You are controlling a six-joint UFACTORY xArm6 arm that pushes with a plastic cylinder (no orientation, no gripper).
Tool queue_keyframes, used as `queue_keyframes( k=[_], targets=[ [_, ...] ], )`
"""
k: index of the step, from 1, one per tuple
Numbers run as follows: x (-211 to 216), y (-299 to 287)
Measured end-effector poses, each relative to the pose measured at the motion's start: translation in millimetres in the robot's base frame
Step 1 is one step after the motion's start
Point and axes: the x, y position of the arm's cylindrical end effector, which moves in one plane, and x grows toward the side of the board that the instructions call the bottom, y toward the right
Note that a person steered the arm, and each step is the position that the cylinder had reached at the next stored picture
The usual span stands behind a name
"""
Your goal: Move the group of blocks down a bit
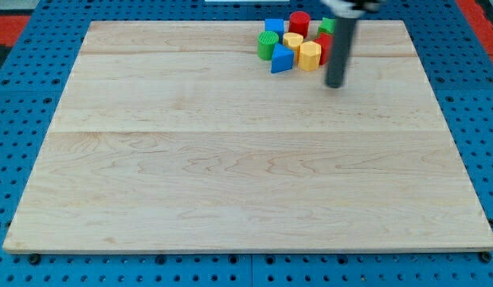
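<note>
1. Because my tip point(335, 84) ends in a bare rod, there is no hand, so open or closed I cannot tell; it rests just beside the group, at its 4 o'clock.
2. The group sits near the table's point(230, 175) top edge, around 1 o'clock: yellow block point(310, 56), blue block point(282, 59), green block point(267, 45), red cylinder point(299, 22).
3. Risk, I judge: pushing from this low side would send blocks up or scatter them; my tip should first go above.

Wooden board point(230, 159) on a blue pegboard point(23, 96).
Blocks cluster near the board's top edge: blue cube point(275, 27), red cylinder point(299, 21), green cylinder point(267, 45), yellow block point(293, 40), blue wedge point(282, 60), yellow cylinder point(310, 56).
</note>
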Motion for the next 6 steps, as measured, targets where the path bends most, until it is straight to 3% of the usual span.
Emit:
queue_keyframes(
  k=[1, 2, 3, 5, 6],
  targets=[
    [-69.1, 58.3],
    [-124.7, 73.7],
    [-153.4, 35.2],
    [-138.9, -36.8],
    [-139.0, -29.0]
  ],
)
